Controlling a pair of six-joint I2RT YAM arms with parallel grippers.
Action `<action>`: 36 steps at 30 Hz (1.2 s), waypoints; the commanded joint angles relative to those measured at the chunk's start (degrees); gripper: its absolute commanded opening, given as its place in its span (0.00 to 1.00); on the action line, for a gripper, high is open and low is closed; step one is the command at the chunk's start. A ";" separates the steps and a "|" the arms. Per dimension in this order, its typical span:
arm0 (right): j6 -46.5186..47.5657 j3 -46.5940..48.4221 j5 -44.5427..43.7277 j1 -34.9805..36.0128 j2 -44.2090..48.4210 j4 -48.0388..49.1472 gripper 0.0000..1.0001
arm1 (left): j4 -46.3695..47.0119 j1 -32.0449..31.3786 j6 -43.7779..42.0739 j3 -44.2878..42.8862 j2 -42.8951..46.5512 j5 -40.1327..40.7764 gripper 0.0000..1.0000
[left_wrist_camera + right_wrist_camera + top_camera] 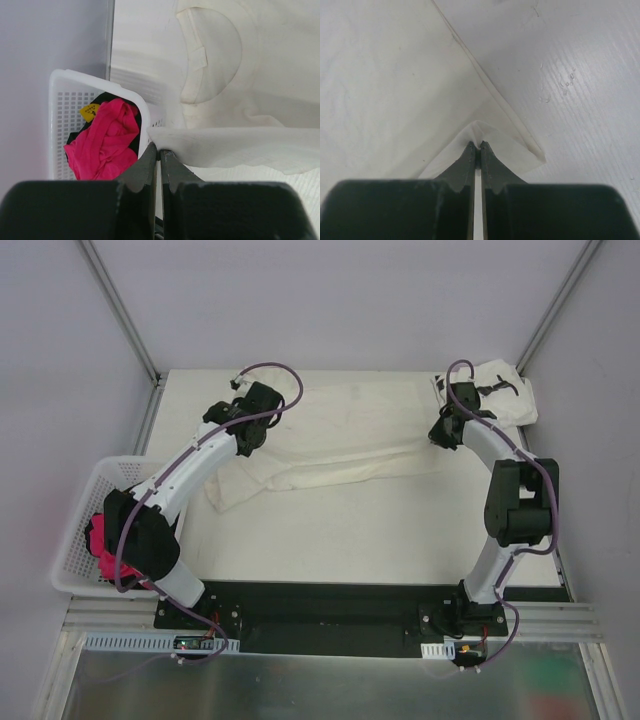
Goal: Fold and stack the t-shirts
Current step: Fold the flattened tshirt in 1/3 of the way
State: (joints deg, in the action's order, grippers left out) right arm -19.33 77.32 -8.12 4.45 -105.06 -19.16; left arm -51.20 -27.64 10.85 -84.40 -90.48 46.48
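Observation:
The large plain cream-white t-shirt (340, 440) lies spread across the far middle of the table, partly folded over itself. My left gripper (243, 440) is shut on its left edge (225, 145), which it holds lifted; the collar (210, 60) shows beyond it. My right gripper (441, 437) is shut on a pinched corner of the same shirt (485, 135) at its right end. The white t-shirt with black marks (500, 390) lies folded at the far right corner, behind the right arm.
A white plastic basket (85, 502) with pink and black cloth (102, 142) stands at the left edge beside the left arm. Grey enclosure walls stand close on the left, right and far sides.

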 commanded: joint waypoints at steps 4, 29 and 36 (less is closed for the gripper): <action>0.35 3.71 -0.49 0.04 -1.82 -0.88 0.01 | 0.49 1.36 -1.01 -2.52 -1.63 0.28 0.00; -0.27 12.07 3.02 0.04 -9.56 -4.31 0.21 | 1.89 3.64 -1.45 -5.78 -9.01 -2.18 0.09; -0.09 10.31 2.41 -0.32 -6.40 -4.31 0.27 | 2.51 3.64 -1.71 -6.30 -10.77 -2.71 0.14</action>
State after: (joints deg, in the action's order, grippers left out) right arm -19.42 87.05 -5.32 4.43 -115.26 -22.59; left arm -49.06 -24.64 9.58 -88.58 -101.08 44.62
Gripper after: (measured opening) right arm 0.264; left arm 0.136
